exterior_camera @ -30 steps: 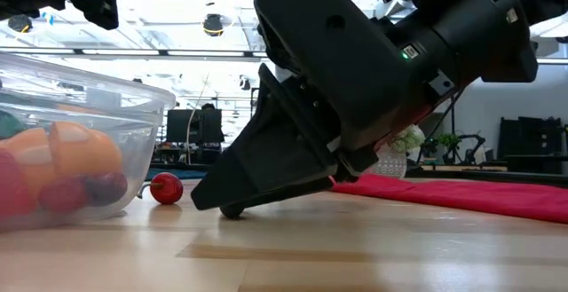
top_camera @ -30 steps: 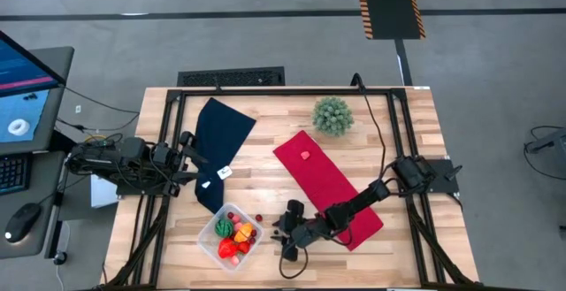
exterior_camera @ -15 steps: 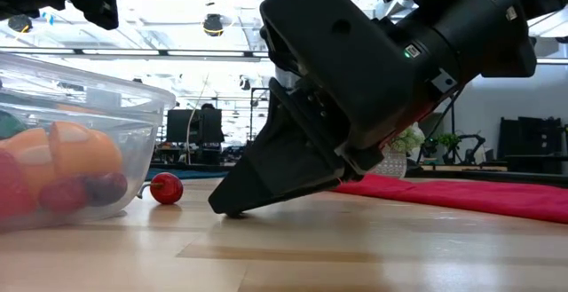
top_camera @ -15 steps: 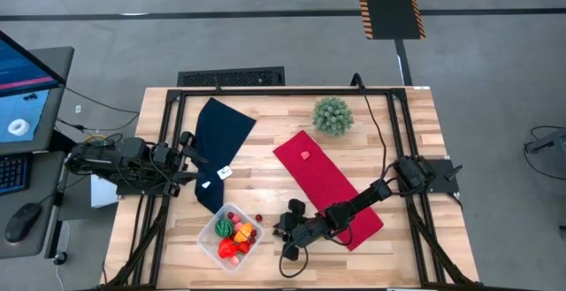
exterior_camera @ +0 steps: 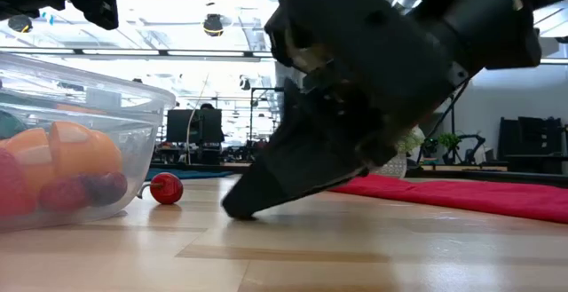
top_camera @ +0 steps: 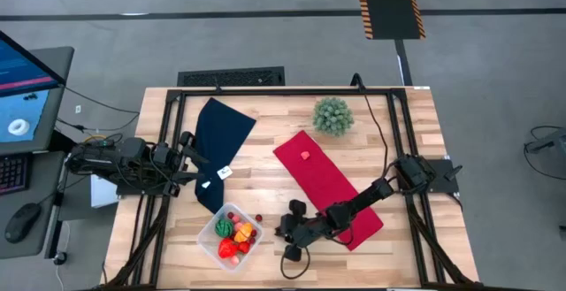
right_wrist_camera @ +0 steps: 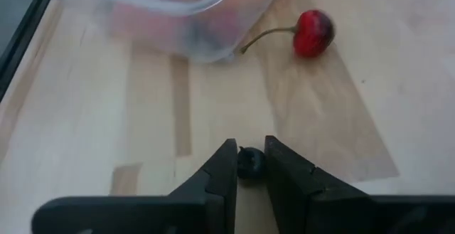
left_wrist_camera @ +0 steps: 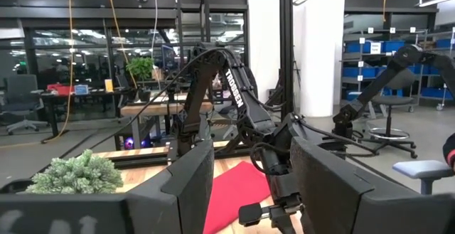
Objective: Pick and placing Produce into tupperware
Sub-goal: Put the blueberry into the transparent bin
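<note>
Right gripper [right_wrist_camera: 249, 168]: I have it low over the near part of the table, just right of the tupperware, fingers closed in on a small dark berry [right_wrist_camera: 250, 163] that sits pinched between the tips. Only my right wrist view shows this berry; from above the gripper [top_camera: 285, 231] hides it.

Left gripper [left_wrist_camera: 249, 184]: parked at the table's left edge, fingers partly apart, nothing between them.

Tupperware [top_camera: 213, 245]: clear box at the near edge, left of centre, holding red, orange and green produce [top_camera: 234, 232]. In the low view its wall [exterior_camera: 133, 132] fills the left side, with an orange piece and a dark berry visible through it.

Cherry [right_wrist_camera: 313, 33]: red, stemmed, lying loose on the wood just beside the tupperware's right side; also seen in the low view [exterior_camera: 165, 187] and from above [top_camera: 259, 218].

Red cloth [top_camera: 318, 174]: right of centre, a small red item [top_camera: 305, 156] resting on it, seen from above.

Dark blue cloth [top_camera: 219, 141]: left of centre, carrying a white tag whose print I cannot read.

Spiky green plant ball [top_camera: 332, 114]: far side.

Writing: white lettering on the right arm in my left wrist view, too small to make out.
</note>
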Robot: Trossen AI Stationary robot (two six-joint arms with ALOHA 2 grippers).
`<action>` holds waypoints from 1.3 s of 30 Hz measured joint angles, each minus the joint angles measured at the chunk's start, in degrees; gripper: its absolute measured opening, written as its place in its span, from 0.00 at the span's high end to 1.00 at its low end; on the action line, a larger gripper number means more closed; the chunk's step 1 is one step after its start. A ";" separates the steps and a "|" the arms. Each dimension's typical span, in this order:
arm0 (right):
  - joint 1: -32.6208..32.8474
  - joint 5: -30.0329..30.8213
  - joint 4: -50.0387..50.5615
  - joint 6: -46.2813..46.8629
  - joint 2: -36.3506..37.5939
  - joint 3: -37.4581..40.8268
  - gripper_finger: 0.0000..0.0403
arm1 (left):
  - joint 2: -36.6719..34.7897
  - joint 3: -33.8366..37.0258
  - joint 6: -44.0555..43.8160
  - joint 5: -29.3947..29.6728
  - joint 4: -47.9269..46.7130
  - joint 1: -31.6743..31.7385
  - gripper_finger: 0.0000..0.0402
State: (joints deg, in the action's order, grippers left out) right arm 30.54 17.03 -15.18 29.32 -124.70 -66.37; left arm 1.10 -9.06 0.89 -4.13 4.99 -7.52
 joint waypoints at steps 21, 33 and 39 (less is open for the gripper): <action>-6.19 -4.44 -0.34 -16.36 9.92 -5.54 0.80 | -0.02 0.00 0.09 0.32 0.05 -0.01 0.55; -8.39 -10.88 -4.55 -18.82 8.16 -10.51 0.80 | -0.02 0.00 0.15 0.45 0.02 -0.01 0.55; -9.15 -13.99 -7.75 -19.13 1.98 -15.34 0.80 | 0.00 0.00 0.17 0.47 0.04 -0.01 0.55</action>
State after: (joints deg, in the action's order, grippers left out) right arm 21.39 3.04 -22.93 10.19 -122.72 -81.71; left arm 1.10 -9.06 1.06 -3.66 5.04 -7.53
